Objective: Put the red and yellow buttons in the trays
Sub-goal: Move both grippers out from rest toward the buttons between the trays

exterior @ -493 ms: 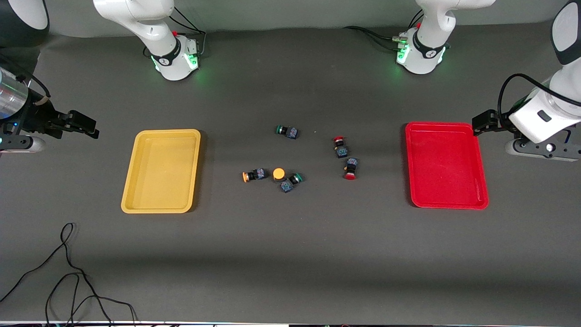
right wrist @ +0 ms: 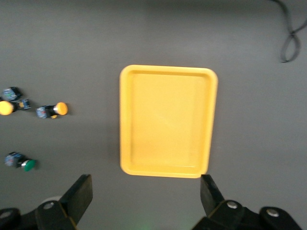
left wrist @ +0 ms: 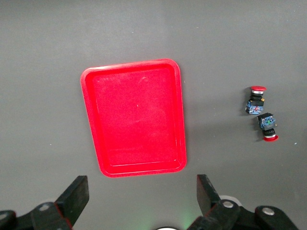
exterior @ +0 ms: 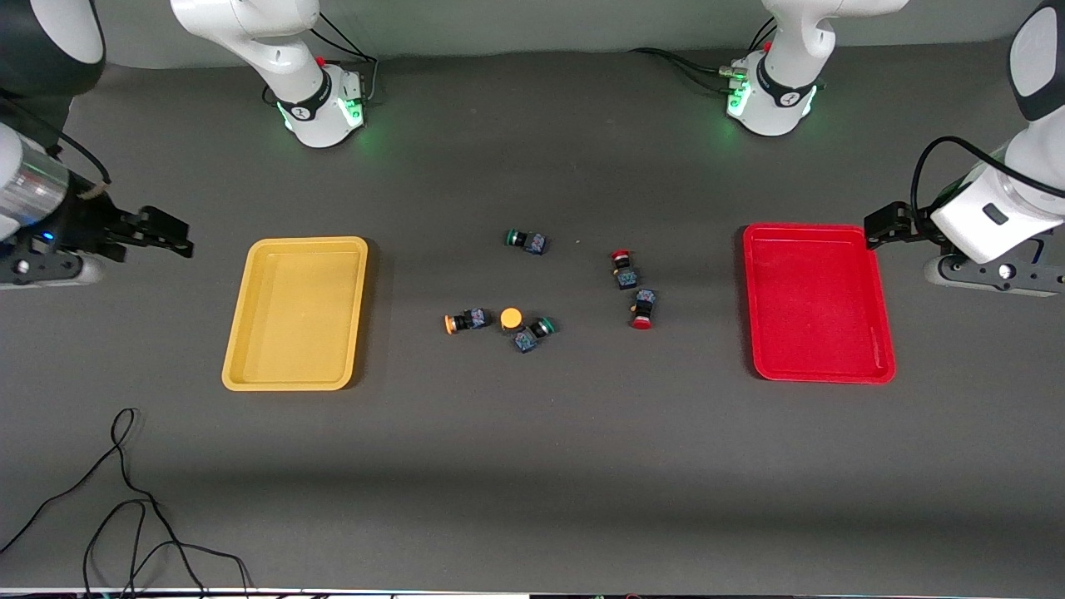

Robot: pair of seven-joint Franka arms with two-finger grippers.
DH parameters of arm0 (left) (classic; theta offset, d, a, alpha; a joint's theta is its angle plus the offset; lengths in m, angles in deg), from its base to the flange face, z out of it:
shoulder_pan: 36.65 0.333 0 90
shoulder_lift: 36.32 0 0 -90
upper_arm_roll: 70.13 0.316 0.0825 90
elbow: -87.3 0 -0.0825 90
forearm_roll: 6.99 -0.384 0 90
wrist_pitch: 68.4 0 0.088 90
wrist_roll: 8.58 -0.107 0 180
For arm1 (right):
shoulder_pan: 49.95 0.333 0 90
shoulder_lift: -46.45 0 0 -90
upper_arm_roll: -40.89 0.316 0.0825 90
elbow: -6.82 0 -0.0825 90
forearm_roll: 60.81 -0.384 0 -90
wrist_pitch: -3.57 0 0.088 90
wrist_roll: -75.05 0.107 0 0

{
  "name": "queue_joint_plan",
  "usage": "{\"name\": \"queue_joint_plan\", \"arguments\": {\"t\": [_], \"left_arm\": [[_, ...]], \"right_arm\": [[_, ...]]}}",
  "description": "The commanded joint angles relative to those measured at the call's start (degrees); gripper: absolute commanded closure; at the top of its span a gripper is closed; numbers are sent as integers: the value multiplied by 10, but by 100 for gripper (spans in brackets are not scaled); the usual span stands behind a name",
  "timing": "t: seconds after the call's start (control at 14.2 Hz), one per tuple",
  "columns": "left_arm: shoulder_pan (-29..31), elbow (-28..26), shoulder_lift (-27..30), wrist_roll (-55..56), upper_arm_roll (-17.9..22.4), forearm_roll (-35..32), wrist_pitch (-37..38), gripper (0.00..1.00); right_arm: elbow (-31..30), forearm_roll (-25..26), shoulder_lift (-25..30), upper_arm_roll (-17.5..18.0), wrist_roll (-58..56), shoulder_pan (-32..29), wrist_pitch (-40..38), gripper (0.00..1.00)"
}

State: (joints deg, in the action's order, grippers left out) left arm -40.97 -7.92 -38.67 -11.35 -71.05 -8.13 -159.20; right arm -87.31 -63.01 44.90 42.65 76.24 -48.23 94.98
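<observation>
Both trays empty, six btns loose mid-table (exterior: 532, 466).

Yellow tray (exterior: 296, 313) by my right pincer (right wrist: 146, 194), red tray (exterior: 819, 303) by left pincer (left wrist: 141, 196), both spread wide. Red and yellow buttons (exterior: 628, 272) between trays; I'd skip green caps (exterior: 526, 241), grip bodies.

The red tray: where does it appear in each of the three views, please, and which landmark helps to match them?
Front view: the red tray lies at the left arm's end of the table, empty.
Left wrist view: the tray fills the middle, above the open left gripper.
Right wrist view: not in it.
Shared landmark: the two red buttons lie beside it, toward the table's middle.
</observation>
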Motion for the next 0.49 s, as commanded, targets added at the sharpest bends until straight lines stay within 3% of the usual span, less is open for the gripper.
{"name": "queue_joint_plan", "arguments": {"t": [0.0,0.21,0.42], "left_arm": [[-15,-81,28,35,4,4,-58,0],[-54,-137,33,106,-7,10,-110,0],[-121,-184,31,195,-7,12,-171,0]], "right_arm": [[76,-16,-68,-1,-4,52,-4,0],[150,-19,-163,-1,-3,105,-3,0],[189,-19,-236,0,123,158,47,0]]}}
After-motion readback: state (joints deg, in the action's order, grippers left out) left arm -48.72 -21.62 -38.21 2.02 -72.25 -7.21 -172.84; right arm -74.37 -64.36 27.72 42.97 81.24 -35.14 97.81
